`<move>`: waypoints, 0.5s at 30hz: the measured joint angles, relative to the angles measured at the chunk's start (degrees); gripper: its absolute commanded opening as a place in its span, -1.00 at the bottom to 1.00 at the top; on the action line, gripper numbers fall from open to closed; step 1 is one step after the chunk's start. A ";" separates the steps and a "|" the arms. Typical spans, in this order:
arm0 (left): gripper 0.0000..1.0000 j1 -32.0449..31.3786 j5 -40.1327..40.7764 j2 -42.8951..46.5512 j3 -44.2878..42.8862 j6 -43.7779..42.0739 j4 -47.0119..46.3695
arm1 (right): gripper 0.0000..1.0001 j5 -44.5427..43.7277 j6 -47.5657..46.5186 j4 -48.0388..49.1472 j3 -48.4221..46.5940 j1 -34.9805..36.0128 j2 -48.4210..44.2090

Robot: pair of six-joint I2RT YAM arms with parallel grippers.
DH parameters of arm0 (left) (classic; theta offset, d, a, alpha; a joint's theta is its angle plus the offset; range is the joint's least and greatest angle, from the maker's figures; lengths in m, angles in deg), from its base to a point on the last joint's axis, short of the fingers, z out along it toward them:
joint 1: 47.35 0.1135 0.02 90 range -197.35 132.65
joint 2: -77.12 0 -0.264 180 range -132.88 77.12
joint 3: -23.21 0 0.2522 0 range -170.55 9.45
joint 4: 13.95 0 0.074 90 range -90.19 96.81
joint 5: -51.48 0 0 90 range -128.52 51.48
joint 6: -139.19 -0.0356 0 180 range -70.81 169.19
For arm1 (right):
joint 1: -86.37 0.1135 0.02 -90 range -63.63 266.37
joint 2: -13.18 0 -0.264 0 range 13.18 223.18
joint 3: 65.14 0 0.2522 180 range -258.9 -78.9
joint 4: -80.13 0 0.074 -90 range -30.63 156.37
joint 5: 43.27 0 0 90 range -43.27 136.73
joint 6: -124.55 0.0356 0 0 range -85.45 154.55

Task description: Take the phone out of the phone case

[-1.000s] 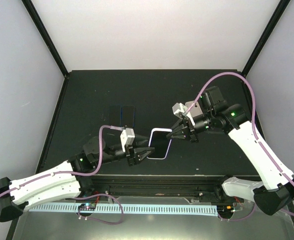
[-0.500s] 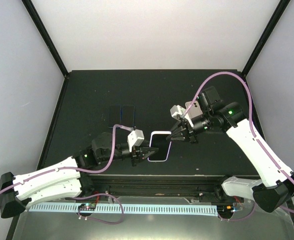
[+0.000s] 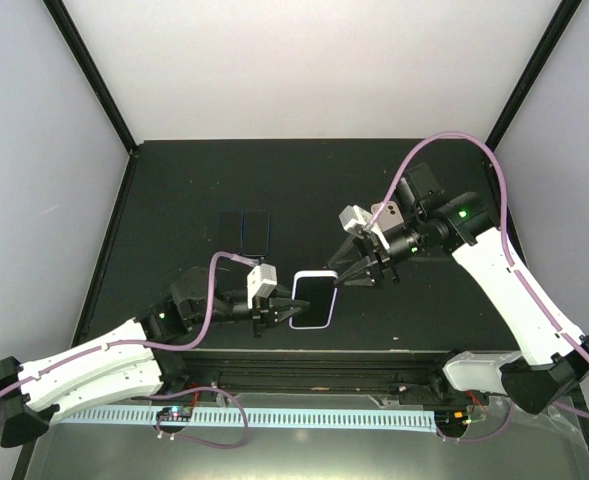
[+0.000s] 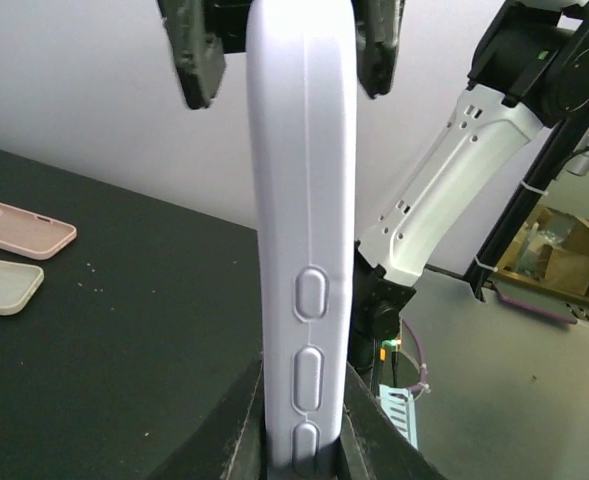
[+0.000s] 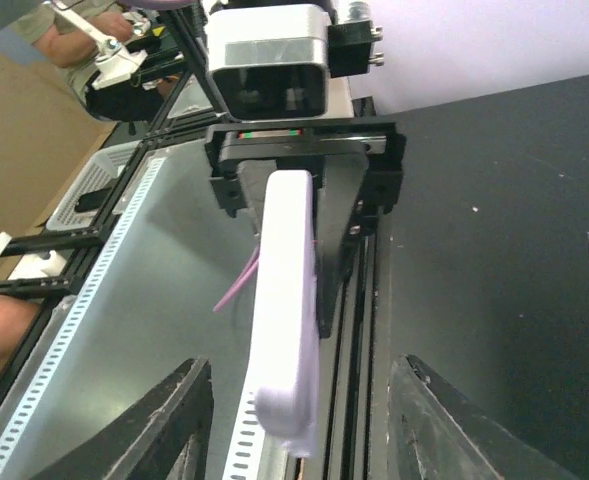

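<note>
From above, the left gripper (image 3: 286, 306) is clamping the phone case (image 3: 319, 273), phone (image 3: 314, 300) inside, while the right gripper (image 3: 342, 278) is gaping at its 1 o'clock end; left wrist, it is rising toward 12 o'clock; right wrist, it is sitting between spread fingers (image 5: 164, 420).

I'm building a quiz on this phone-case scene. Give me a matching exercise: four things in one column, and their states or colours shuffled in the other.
Column A
1. left end effector
2. right end effector
3. cased phone
4. spare case farther from the left wrist camera

Column B
a. pink, lying flat on the table
b. open, fingers either side of the phone's far end
c. pale lavender, gripped at one end
d. shut on the phone's near end

Pairs: 1-d, 2-b, 3-c, 4-a
</note>
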 measured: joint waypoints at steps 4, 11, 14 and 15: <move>-0.97 0.87 -0.83 2.84 1.86 0.00 -0.24 | -0.06 1.81 -1.64 -2.69 -0.61 0.04 0.02; -0.97 1.44 -2.95 4.11 3.10 -0.04 -0.52 | -0.27 3.80 -0.96 -3.30 -0.39 0.04 -0.15; -0.97 1.49 -3.48 4.11 3.10 -0.09 -0.83 | -0.27 4.37 0.35 -2.75 0.13 0.07 -0.48; -0.97 1.49 -3.67 4.11 3.10 -0.11 -0.83 | -0.27 4.39 0.55 -2.60 0.20 0.13 -0.50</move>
